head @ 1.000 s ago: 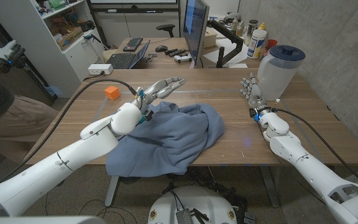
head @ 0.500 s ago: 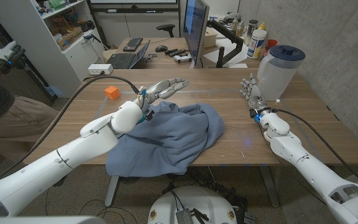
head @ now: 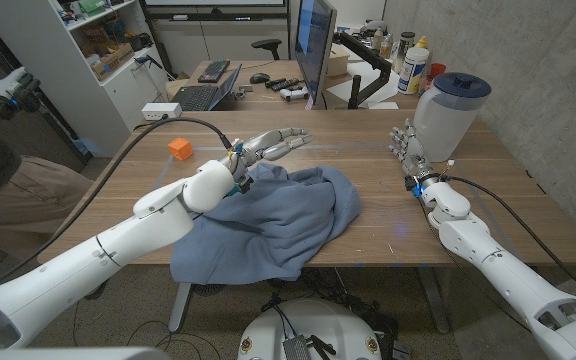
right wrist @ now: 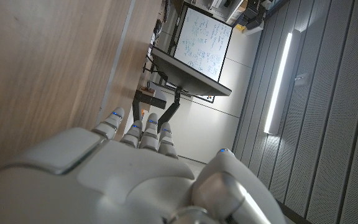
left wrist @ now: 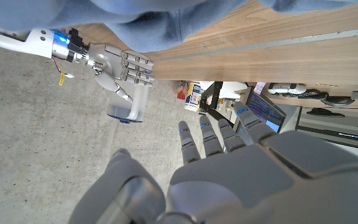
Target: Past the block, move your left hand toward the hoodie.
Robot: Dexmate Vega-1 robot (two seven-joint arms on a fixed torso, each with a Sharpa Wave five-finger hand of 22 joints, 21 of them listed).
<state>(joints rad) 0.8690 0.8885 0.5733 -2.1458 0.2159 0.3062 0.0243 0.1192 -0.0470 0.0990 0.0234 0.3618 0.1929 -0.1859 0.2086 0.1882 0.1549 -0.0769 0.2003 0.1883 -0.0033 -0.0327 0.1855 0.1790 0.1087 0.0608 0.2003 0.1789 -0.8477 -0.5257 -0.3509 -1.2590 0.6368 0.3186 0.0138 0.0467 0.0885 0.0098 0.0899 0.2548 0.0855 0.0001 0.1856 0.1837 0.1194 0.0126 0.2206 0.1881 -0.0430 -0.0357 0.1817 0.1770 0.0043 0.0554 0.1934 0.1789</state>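
A blue hoodie (head: 273,218) lies crumpled on the wooden table (head: 488,205), reaching to the near edge; a fold of the hoodie (left wrist: 160,15) also shows in the left wrist view. A small orange block (head: 178,148) sits at the table's left side. My left hand (head: 271,146) hovers over the hoodie's far left edge, past the block, fingers stretched out and apart, holding nothing. My left hand (left wrist: 229,165) shows empty in its wrist view too. My right hand (head: 408,150) is held level at the table's right, fingers forward, empty; the right hand (left wrist: 120,62) also appears in the left wrist view.
A clear jug with a dark blue lid (head: 448,112) stands just behind my right hand. A monitor (head: 315,45) rises beyond the table's far edge. A person's gloved hand (head: 6,85) is at the far left. A black cable (head: 158,130) arcs over the table's left part.
My left hand has drifted a little to the right and farther out over the hoodie's far edge. The right hand, the block and the hoodie stay as they were.
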